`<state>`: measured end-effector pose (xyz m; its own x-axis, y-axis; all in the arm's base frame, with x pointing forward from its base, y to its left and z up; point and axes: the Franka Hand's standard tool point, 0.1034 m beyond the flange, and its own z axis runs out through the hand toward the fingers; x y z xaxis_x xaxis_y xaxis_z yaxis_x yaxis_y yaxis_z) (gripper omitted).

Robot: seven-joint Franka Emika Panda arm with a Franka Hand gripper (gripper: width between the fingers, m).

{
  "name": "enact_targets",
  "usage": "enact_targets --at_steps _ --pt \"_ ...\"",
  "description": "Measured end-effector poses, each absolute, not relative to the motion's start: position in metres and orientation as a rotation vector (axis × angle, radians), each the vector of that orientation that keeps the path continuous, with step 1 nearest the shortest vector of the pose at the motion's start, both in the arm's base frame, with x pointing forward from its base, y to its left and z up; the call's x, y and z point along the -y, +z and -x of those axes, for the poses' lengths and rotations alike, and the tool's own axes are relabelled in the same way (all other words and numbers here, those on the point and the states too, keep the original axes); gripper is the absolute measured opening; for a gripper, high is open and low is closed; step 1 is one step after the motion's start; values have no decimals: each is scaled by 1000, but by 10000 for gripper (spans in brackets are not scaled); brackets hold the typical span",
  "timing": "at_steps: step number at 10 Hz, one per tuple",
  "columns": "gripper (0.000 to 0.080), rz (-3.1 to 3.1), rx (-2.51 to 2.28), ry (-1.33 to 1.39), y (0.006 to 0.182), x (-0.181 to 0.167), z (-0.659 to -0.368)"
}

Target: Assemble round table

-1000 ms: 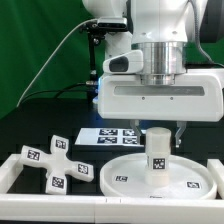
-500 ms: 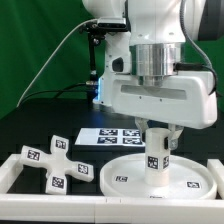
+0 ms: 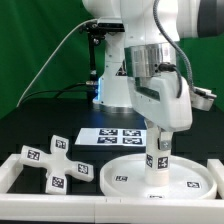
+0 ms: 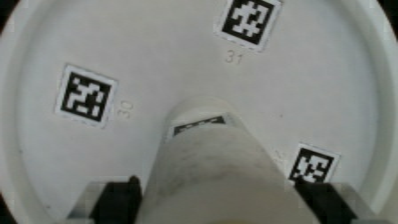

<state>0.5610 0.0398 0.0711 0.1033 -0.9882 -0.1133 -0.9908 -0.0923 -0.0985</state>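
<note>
The large rimmed round disc (image 3: pixel 125 178) lies flat at the exterior view's right. The short thick cylinder (image 3: pixel 157 166) stands upright on its middle. My gripper (image 3: pixel 158 150) comes down from above and is shut on the cylinder's upper part. In the wrist view the cylinder (image 4: pixel 222 160) fills the space between my two black fingers (image 4: pixel 121 200), with the tagged disc (image 4: pixel 160 60) beneath it. The cross-shaped four-armed foot (image 3: pixel 50 160) lies loose at the exterior view's left, apart from my gripper.
The marker board (image 3: pixel 118 136) lies flat behind the disc. A low white border wall (image 3: pixel 60 205) runs along the front and the exterior view's left side. A black cable hangs behind the arm.
My hand has turned about its upright axis while staying on the cylinder. The cylinder stays upright on the disc's middle. The foot has not moved.
</note>
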Motion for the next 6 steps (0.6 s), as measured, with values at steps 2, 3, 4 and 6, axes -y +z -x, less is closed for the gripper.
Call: enact_targets --at_steps 2,3,4,6 --pt "497 2205 -2020 31 71 -40 -561" --pt "618 2257 -1962 25 71 -40 -561" --pt "618 2391 -1796 9 71 -40 -561" --pt "643 2646 -1390 -14 71 -51 -559"
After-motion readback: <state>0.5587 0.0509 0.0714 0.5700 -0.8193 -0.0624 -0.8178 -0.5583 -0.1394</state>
